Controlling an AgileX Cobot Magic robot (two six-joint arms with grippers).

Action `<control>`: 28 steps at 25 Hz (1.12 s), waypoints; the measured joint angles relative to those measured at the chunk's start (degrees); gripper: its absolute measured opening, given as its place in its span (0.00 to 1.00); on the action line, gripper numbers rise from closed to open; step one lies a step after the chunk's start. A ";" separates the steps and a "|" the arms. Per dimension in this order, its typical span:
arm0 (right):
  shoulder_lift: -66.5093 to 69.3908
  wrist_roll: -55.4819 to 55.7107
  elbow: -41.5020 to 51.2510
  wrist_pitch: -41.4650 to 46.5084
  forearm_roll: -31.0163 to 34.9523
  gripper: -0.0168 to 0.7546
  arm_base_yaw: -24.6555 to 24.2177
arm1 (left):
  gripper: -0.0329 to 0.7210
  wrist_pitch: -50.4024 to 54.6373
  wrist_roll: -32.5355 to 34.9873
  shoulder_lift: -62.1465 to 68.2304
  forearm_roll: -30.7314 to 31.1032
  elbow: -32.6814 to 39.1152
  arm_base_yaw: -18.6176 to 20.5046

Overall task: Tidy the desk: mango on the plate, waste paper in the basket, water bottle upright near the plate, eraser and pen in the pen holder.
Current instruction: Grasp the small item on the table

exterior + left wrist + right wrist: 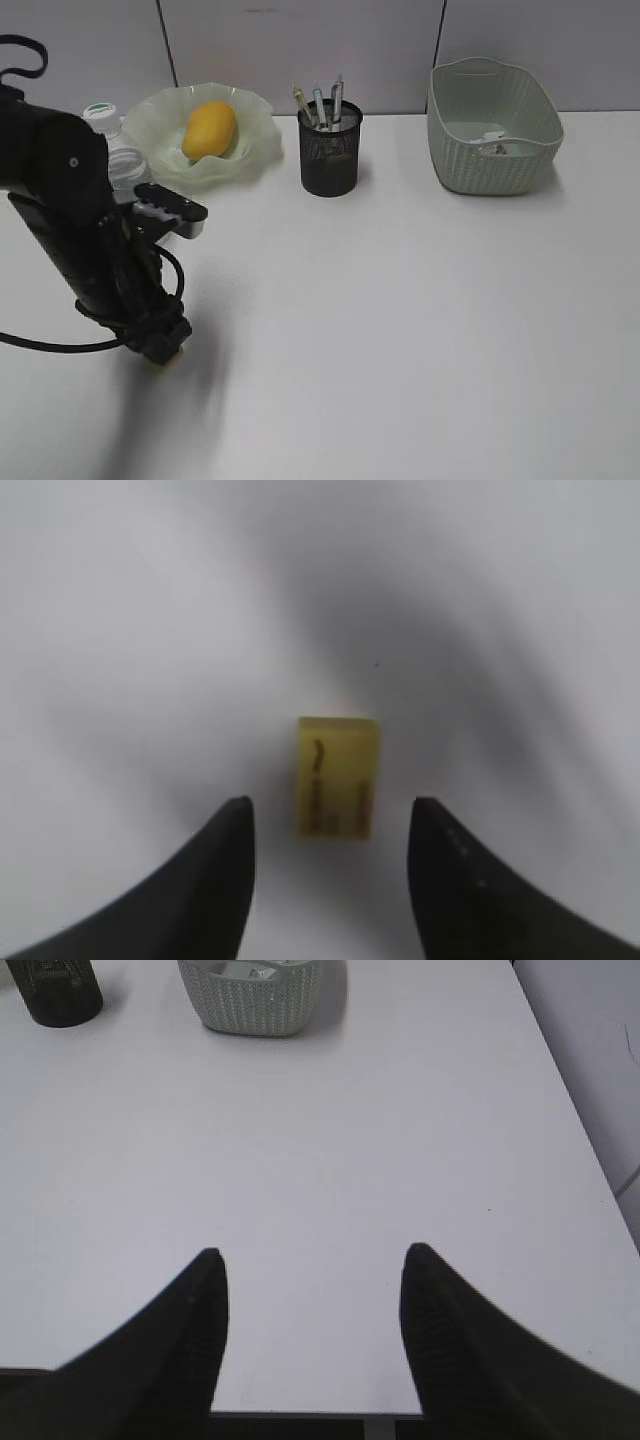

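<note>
Now | left end effector (330,820) open astride eraser (337,778) | right end effector (310,1270) open, empty

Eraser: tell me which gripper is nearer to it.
Left. The left gripper hangs over the eraser, fingers either side; the right gripper is over bare desk, no eraser in its view.

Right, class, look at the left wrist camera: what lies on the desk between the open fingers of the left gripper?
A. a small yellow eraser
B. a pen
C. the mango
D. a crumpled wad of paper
A: the left wrist view shows a small yellow eraser lying on the white desk, framed by the open left gripper and not touched by its fingers; the mango sits on the plate.
</note>
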 joint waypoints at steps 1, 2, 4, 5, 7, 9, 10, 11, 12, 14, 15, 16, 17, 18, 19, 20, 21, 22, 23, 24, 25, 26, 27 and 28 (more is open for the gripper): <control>0.00 0.00 0.00 0.00 0.00 0.60 0.00 | 0.55 -0.24 0.06 0.55 0.17 -0.06 -0.19; 0.00 0.00 0.00 0.00 0.00 0.60 0.00 | 0.54 -0.62 0.20 1.05 0.38 -0.06 -0.37; 0.00 0.00 0.00 0.00 0.00 0.60 0.00 | 0.54 -1.57 0.33 2.16 1.02 -0.18 -0.83; 0.00 0.00 0.00 0.00 0.00 0.60 0.00 | 0.54 -2.18 0.41 2.60 1.19 -0.25 -0.91; 0.00 0.00 0.00 0.00 0.00 0.60 0.00 | 0.54 -3.08 0.53 3.58 1.39 -0.30 -0.97; 0.00 0.00 0.00 0.00 0.00 0.59 0.00 | 0.53 -3.36 0.58 4.15 1.63 -0.30 -0.97; 0.00 0.00 0.00 0.00 0.00 0.59 0.00 | 0.53 -3.50 0.58 4.27 1.77 -0.30 -0.97; 0.00 0.00 0.00 0.00 0.00 0.59 0.00 | 0.52 -3.80 0.64 4.51 1.83 -0.30 -0.97; 0.00 0.00 0.00 0.00 0.00 0.59 0.00 | 0.51 -4.01 0.64 4.63 1.83 -0.30 -0.97; 0.00 0.00 0.00 0.00 0.00 0.59 0.00 | 0.49 -4.15 0.64 4.68 1.83 -0.30 -0.97; 0.00 0.00 0.00 0.00 0.00 0.59 0.00 | 0.48 -4.23 0.78 4.68 1.83 -0.30 -0.97; 0.00 0.00 0.00 0.00 0.00 0.59 0.00 | 0.47 -4.23 0.91 4.68 1.87 -0.30 -0.97; 0.00 0.00 0.00 0.00 0.00 0.59 0.00 | 0.46 -4.23 1.03 4.68 1.87 -0.30 -0.97; 0.00 0.00 0.00 -0.02 0.00 0.59 0.00 | 0.46 -4.23 1.03 4.68 1.87 -0.30 -0.97; 0.00 0.00 0.00 -0.02 0.00 0.59 0.00 | 0.46 -4.23 1.08 4.68 1.87 -0.30 -0.97; 0.00 0.00 0.00 -0.02 0.00 0.59 0.00 | 0.45 -4.11 1.07 4.68 1.87 -0.30 -0.97; 0.00 0.00 0.00 -0.02 0.00 0.59 0.00 | 0.45 -4.06 1.07 4.68 1.87 -0.30 -0.97; 0.00 0.00 0.00 -0.02 0.00 0.59 0.00 | 0.45 -3.99 1.07 4.68 1.87 -0.30 -0.97; 0.00 0.00 0.00 -0.02 0.00 0.59 0.00 | 0.44 -3.87 1.07 4.70 1.87 -0.30 -0.97; 0.00 0.00 0.00 -0.02 0.00 0.59 0.00 | 0.44 -3.68 1.07 4.83 1.87 -0.30 -0.97; 0.00 0.00 0.00 -0.02 0.00 0.59 0.00 | 0.43 -3.53 1.07 5.19 1.87 -0.30 -0.97; 0.00 0.00 0.00 -0.02 0.00 0.59 0.00 | 0.43 -3.26 1.07 5.39 1.90 -0.42 -0.97; 0.00 0.00 0.00 -0.02 0.00 0.59 0.00 | 0.43 -3.20 1.09 5.46 1.90 -0.48 -0.97; 0.00 0.00 0.00 -0.02 0.00 0.59 0.00 | 0.43 -3.14 1.09 5.46 1.95 -0.48 -0.97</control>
